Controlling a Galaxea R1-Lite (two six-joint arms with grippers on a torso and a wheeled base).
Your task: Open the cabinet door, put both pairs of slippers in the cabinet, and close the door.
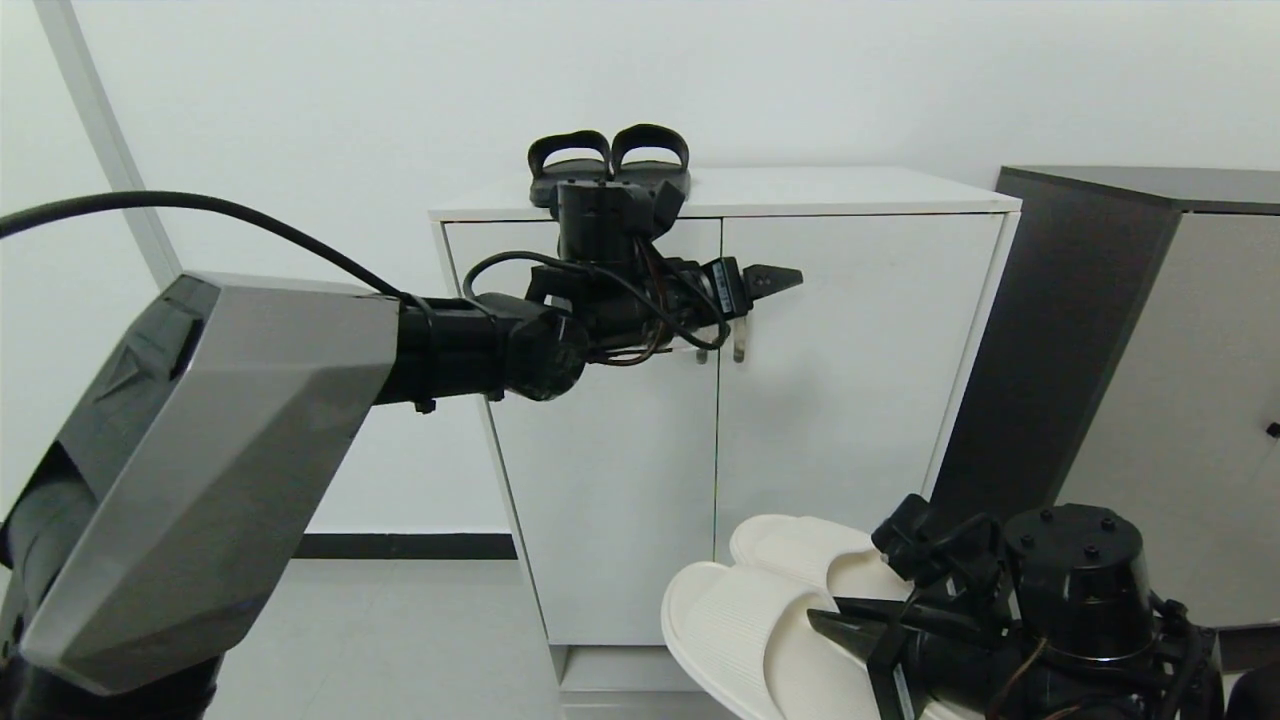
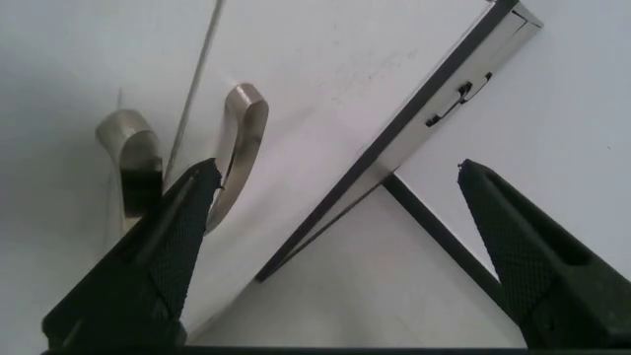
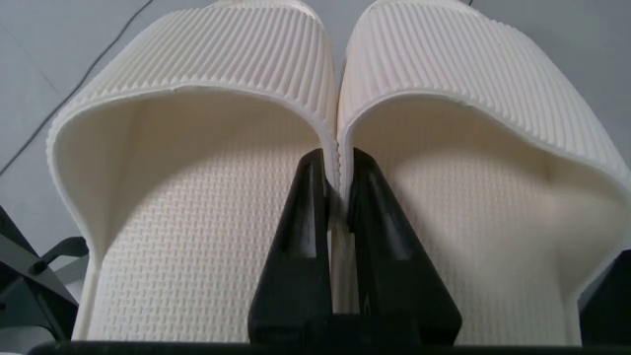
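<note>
Hovering before the white cabinet (image 1: 850, 400) at the centre of the head view, the left gripper (image 2: 337, 173) was seen with its jaws spread wide and nothing held between them. One fingertip was placed just beside one of the two metal handles (image 2: 242, 148); whether it touched could not be told. Both doors were shut. The black slippers (image 1: 610, 160) were set side by side on the cabinet top, at the upper centre of the frame. At the lower right, the white slippers (image 1: 740, 610) were held as a pair by the right gripper (image 3: 337, 163), its jaws pinched narrowly on their adjoining inner edges. A dark grey cabinet (image 1: 1050, 350) was seen at the right edge.
</note>
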